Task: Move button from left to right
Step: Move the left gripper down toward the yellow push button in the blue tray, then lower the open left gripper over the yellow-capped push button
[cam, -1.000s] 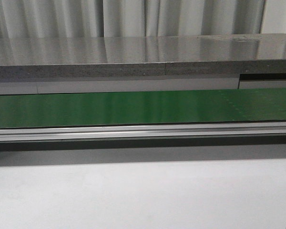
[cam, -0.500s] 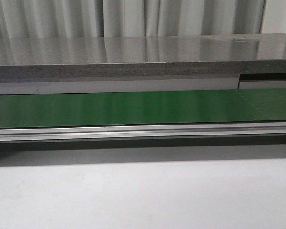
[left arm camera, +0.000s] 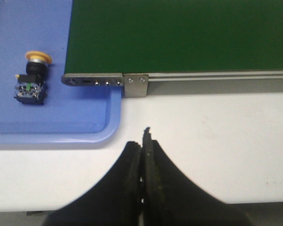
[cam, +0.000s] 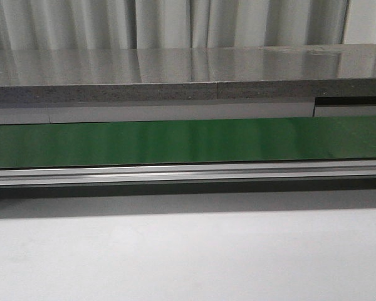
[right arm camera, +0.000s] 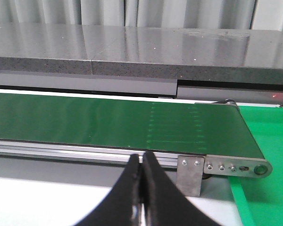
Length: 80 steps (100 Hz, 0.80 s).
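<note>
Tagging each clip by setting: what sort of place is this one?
Likely a factory-style conveyor workstation or lab mock-up: a green conveyor belt on a metal frame, a blue tray holding a yellow-capped button, and a green tray.

Blue tray (left arm camera: 47, 127) cut by frame edge; green tray (right arm camera: 269, 197) likewise; button (left arm camera: 32, 79) markings unreadable.

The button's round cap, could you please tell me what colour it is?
Yellow; the button shows best in the left wrist view, lying in the blue tray.
</note>
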Motion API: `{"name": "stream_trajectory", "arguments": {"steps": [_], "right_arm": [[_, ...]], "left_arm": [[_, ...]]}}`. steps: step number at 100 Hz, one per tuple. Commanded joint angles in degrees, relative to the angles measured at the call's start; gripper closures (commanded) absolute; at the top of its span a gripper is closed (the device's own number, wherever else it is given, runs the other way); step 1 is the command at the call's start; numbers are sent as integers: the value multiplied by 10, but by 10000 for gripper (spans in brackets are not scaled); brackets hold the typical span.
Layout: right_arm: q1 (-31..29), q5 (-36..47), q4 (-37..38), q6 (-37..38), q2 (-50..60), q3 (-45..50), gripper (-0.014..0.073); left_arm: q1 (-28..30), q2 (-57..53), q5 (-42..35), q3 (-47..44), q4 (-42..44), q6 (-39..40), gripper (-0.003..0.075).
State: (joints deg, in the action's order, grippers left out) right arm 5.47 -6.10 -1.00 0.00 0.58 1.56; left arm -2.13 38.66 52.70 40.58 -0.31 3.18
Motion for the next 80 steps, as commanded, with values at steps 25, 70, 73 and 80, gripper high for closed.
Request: {"name": "stream_trajectory", "arguments": {"steps": [25, 70, 73, 80], "right_arm": [[2, 41, 4, 0, 8, -10, 662], [2, 41, 4, 0, 8, -10, 662], [2, 41, 4, 0, 8, -10, 662], [2, 41, 4, 0, 8, -10, 662]], "left_arm": [[-4, 48, -25, 20, -8, 5, 731], [-4, 48, -25, 21, 14, 5, 60], [-4, 48, -21, 22, 16, 5, 57], [-3, 50, -10, 31, 27, 5, 57]]}}
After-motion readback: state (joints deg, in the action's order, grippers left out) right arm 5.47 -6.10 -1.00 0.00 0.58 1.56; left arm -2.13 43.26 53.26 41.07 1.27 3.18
